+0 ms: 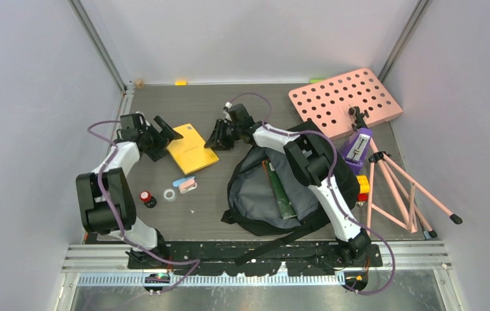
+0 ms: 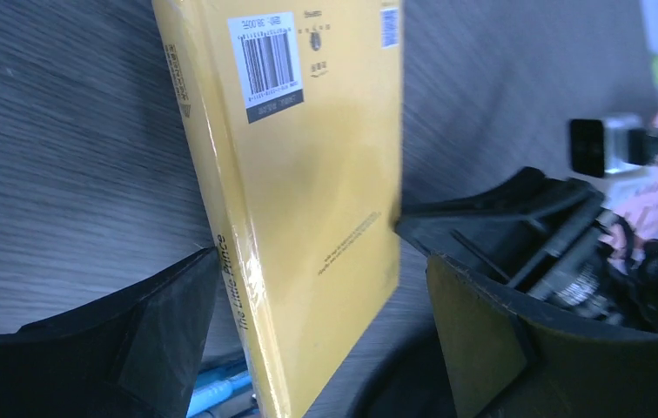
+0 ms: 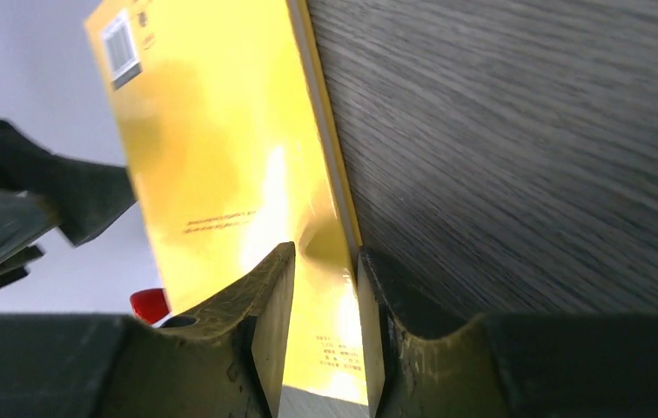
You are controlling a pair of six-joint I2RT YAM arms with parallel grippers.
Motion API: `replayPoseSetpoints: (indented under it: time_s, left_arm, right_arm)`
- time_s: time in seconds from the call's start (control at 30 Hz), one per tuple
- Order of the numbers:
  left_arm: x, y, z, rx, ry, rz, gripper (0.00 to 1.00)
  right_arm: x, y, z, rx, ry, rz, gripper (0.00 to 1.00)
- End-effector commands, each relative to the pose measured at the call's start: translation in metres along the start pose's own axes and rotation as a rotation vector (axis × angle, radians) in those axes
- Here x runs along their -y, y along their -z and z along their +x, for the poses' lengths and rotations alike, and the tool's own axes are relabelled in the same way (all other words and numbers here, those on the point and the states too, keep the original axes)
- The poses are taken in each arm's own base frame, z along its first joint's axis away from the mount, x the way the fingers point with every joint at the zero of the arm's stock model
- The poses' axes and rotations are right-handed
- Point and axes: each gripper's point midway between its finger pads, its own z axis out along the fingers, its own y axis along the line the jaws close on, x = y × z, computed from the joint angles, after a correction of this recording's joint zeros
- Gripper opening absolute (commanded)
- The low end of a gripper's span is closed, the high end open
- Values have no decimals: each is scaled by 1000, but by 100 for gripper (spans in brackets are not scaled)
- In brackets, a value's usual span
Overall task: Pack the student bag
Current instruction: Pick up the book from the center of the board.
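Observation:
A yellow book [image 1: 192,148] lies flat on the dark table, left of the student bag [image 1: 255,194], a black backpack lying open with its grey lining showing and a green book [image 1: 283,188] inside. My left gripper [image 1: 163,138] is open at the book's left side, and the book [image 2: 308,174] lies below its wide-apart fingers [image 2: 317,270] without touching them. My right gripper [image 1: 220,137] is at the book's right edge. Its jaws [image 3: 325,261] straddle that edge of the book [image 3: 221,157], half closed, one finger under it and a gap left over the cover.
Near the left arm sit a red-capped bottle [image 1: 146,197], a tape roll [image 1: 170,194] and a pink and blue eraser [image 1: 185,184]. A pink board with round holes [image 1: 345,102], a purple metronome [image 1: 359,148] and a pink folding stand [image 1: 404,194] lie right of the bag.

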Motion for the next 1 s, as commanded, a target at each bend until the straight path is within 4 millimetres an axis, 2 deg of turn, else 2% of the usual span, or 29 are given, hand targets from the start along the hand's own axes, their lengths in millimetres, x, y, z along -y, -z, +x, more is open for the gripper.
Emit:
replayPoseSetpoints:
  time_s: [0.0, 0.13, 0.3, 0.53, 0.6, 0.63, 0.73, 0.8, 0.97]
  left_arm:
    - [66, 27, 12, -5, 8, 271, 90]
    - [61, 36, 27, -23, 19, 273, 90]
    - [44, 45, 51, -35, 30, 244, 90]
    - [26, 70, 75, 20, 36, 215, 90]
    - [23, 74, 79, 30, 38, 216, 88]
    - [22, 76, 81, 30, 42, 217, 85]
    - [19, 78, 87, 30, 55, 213, 66]
    - [15, 78, 89, 35, 64, 204, 57]
    - [14, 79, 89, 58, 99, 207, 28]
  right_arm:
    - [-92, 21, 6, 21, 107, -156, 37]
    - [-96, 27, 11, 22, 119, -147, 37]
    - [-97, 35, 24, 11, 130, -135, 36]
    - [-81, 32, 49, -28, 135, -94, 36]
    - [-77, 32, 54, -36, 134, -86, 36]
    - [-75, 32, 57, -42, 132, -80, 35]
    - [-70, 32, 60, -43, 130, -66, 35]
    - [-69, 33, 62, -43, 129, -60, 35]
    - [-74, 40, 59, -20, 151, -57, 35]
